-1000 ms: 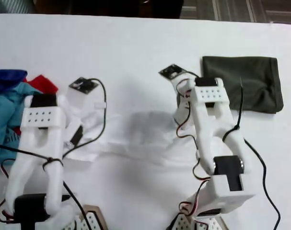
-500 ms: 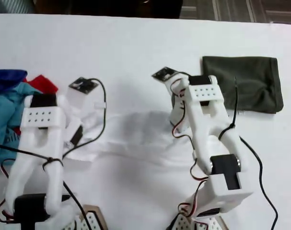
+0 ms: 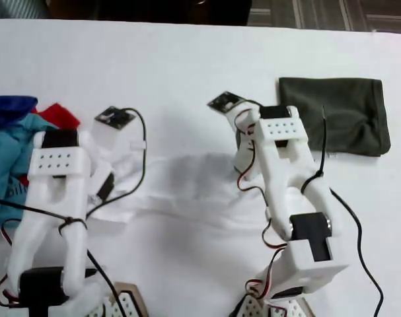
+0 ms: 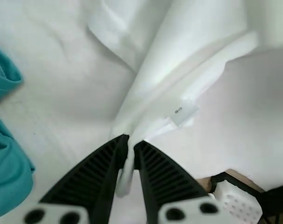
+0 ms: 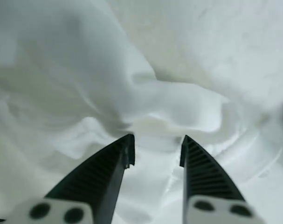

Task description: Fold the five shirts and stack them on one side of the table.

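A small white label (image 4: 182,112) is sewn at the white shirt (image 3: 187,188) hem, its print too tiny to read. The left tool (image 4: 131,142) is clenched, pinching a fold of that shirt between its black jaws. The left arm (image 3: 51,198) rises from 7 o'clock with its wrist tipped down over the shirt's 9 o'clock end. The right arm (image 3: 289,172) comes up from 5 o'clock, and the right tool (image 5: 155,149) hangs spread apart over rumpled white cloth. The white shirt lies mid-bench (image 3: 154,59). A folded green shirt (image 3: 335,115) sits at 2 o'clock. Teal shirt (image 3: 5,152), blue shirt (image 3: 8,107) and red shirt (image 3: 58,115) are heaped at 9 o'clock.
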